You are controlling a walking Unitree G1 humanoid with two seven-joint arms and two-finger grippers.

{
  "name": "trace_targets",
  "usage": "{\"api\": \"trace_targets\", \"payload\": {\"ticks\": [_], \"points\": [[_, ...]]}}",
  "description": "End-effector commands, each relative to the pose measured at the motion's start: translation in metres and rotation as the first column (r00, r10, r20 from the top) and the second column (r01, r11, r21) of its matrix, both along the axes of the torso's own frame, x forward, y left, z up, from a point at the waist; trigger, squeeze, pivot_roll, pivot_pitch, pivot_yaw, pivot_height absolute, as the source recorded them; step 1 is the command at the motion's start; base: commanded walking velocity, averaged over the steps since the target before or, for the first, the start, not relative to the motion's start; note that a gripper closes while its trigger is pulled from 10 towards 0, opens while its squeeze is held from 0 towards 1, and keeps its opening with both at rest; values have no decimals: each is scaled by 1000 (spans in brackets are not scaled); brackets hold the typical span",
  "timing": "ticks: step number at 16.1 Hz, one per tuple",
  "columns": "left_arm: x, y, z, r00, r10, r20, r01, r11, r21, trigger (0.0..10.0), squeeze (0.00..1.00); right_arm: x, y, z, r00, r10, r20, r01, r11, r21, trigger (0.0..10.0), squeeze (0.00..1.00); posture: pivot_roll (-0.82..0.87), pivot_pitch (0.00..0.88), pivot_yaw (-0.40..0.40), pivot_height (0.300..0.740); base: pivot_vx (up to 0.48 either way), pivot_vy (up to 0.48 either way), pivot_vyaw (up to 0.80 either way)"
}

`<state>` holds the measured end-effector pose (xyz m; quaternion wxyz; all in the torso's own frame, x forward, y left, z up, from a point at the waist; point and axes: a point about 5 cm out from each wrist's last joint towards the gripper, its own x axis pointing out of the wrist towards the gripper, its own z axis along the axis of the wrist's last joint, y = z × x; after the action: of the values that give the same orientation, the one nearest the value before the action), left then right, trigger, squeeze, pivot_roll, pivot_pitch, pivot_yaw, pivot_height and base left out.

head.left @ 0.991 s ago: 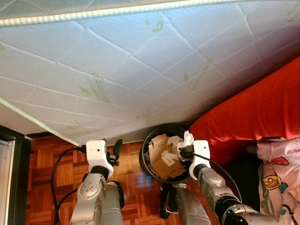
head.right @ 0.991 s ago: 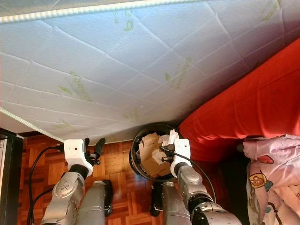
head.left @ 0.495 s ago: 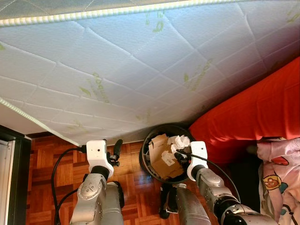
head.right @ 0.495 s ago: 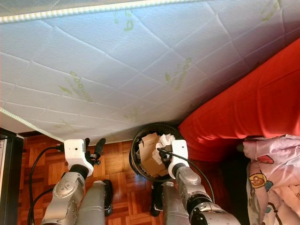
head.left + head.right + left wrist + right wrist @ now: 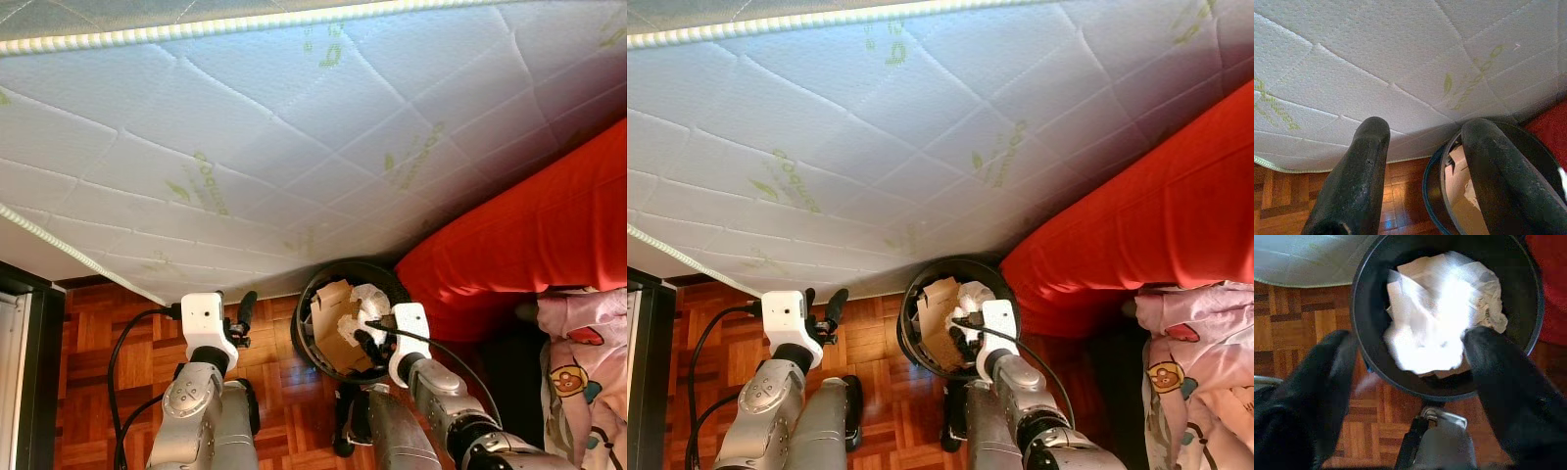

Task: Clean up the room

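Observation:
A round black bin [image 5: 303, 315] stands on the parquet at the foot of the mattress, holding cardboard scraps [image 5: 331, 315] and a crumpled white paper [image 5: 369, 298]. My right gripper [image 5: 366, 339] hovers over the bin's near side, open. In the right wrist view the paper [image 5: 1435, 328] is blurred, loose between the spread fingers [image 5: 1334, 372] and inside the bin's rim [image 5: 1358, 289]. My left gripper [image 5: 237, 315] is held above the floor to the left of the bin, open and holding nothing.
A white quilted mattress [image 5: 294, 147] leans over the far side. A red cover [image 5: 529, 235] lies close on the bin's right, with pink printed cloth [image 5: 588, 362] beside it. A dark frame [image 5: 22, 372] borders the parquet floor [image 5: 118, 323] at left.
My right gripper has moved a little left and down over the bin and has opened. The crumpled paper it held now lies loose in the bin. The left arm has stayed put.

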<state>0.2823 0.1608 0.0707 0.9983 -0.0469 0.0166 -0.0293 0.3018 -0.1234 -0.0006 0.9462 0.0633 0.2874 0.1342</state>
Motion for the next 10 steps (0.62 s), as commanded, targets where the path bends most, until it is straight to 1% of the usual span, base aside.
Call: {"api": "trace_targets", "payload": {"ticks": [1,5,6,7,9,10], "points": [[-7,-1,-10,999,-3,-45,2,1000,-5,10000,0,-16,0,-16,997,11,-80,-10,1000,7,10000,1000,200,461,-69,662,0,0,0],[-7,-2,-10,999,-4,-45,4,1000,-5,10000,0,-15,0,-14,998,3,-66,-2,1000,17,10000,1000,200,461,-69,662,0,0,0],[-7,-2,-10,999,-3,-44,3,1000,-4,10000,0,-12,0,-11,999,-15,-40,16,999,31,10000,1000,200,461,-69,662,0,0,0],[-7,0,-12,999,-1,-51,1,1000,-2,10000,0,-9,-2,-9,999,-33,-19,34,999,26,10000,0,198,460,-69,662,0,0,0],[-9,3,-18,997,5,-78,-4,1000,9,10000,0,-8,-8,-7,997,-78,3,77,997,28,10000,0,197,456,-69,662,0,0,0],[-11,9,-25,994,14,-107,-12,1000,23,10000,0,-8,-14,-7,993,-115,14,115,993,31,10000,0,192,450,-68,662,0,0,0]]}}
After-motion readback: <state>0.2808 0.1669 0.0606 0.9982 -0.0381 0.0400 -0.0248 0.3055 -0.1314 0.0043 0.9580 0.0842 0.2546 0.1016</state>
